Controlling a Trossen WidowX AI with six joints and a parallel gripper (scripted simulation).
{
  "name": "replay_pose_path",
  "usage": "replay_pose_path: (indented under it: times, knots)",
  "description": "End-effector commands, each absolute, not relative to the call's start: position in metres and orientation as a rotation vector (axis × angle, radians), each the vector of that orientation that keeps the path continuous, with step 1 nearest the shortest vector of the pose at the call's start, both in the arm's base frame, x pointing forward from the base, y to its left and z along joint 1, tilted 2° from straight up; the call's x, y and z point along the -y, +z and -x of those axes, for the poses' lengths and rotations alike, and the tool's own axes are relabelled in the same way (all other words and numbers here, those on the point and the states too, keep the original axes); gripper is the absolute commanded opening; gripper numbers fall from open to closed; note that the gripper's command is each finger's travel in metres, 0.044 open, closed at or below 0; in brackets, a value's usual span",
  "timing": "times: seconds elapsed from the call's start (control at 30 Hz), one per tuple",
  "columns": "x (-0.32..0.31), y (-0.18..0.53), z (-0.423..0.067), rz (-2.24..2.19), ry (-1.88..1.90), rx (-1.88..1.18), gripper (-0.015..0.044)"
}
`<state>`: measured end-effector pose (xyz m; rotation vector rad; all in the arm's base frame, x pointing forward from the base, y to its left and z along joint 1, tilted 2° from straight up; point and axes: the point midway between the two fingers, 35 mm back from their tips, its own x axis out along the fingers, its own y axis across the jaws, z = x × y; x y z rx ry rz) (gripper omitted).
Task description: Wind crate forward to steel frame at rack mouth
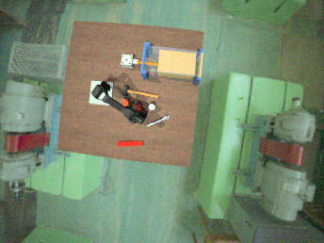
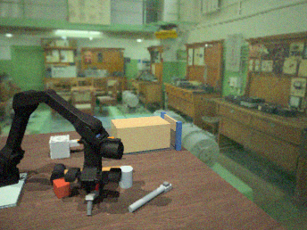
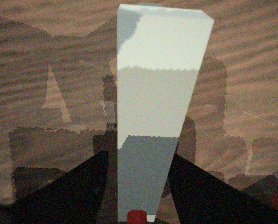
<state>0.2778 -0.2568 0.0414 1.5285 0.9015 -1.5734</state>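
Note:
The winch handle, a pale flat bar (image 3: 152, 100) (image 2: 89, 206) with a red grip, lies under my gripper (image 3: 138, 159) (image 2: 92, 186) (image 1: 138, 108). The fingers are partly closed around the bar; gaps show on both sides of the red grip, so I am open. The arm hides most of the handle from above. The white winch (image 1: 126, 60) (image 2: 59, 146) stands at the back, its top hole showing from above. An orange strap (image 1: 151, 64) runs from it to the tan crate (image 1: 176, 62) (image 2: 140, 133), which sits flat, short of the blue frame (image 1: 146, 58) at the winch end.
A hammer (image 1: 143, 94) lies between my arm and the cubby. An orange cube (image 1: 125, 103) (image 2: 62, 188) and white cylinder (image 1: 152, 106) (image 2: 126, 176) stand close to the gripper. A grey wrench-like tool (image 1: 158, 121) (image 2: 149, 198) lies to the right; a red bar (image 1: 130, 143) lies near the table edge.

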Motion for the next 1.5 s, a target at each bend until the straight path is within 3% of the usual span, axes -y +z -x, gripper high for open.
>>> replay_pose_path:
  times: [0.0,0.37,0.53,0.8,1.07,1.47]
  knots:
    - [0.257,0.042,-0.278,-1.529,-1.573,-0.901,0.0092]
    - [0.257,0.042,-0.278,-1.529,-1.573,-0.901,0.0000]
    - [0.258,0.051,-0.279,-1.523,-1.577,-0.898,0.0000]
    - [0.253,0.159,-0.279,-1.467,-1.615,-0.865,0.0000]
    - [0.246,0.160,-0.284,-1.424,-1.562,-0.910,0.0000]
    - [0.187,0.166,-0.317,-1.050,-1.122,-1.198,0.0000]
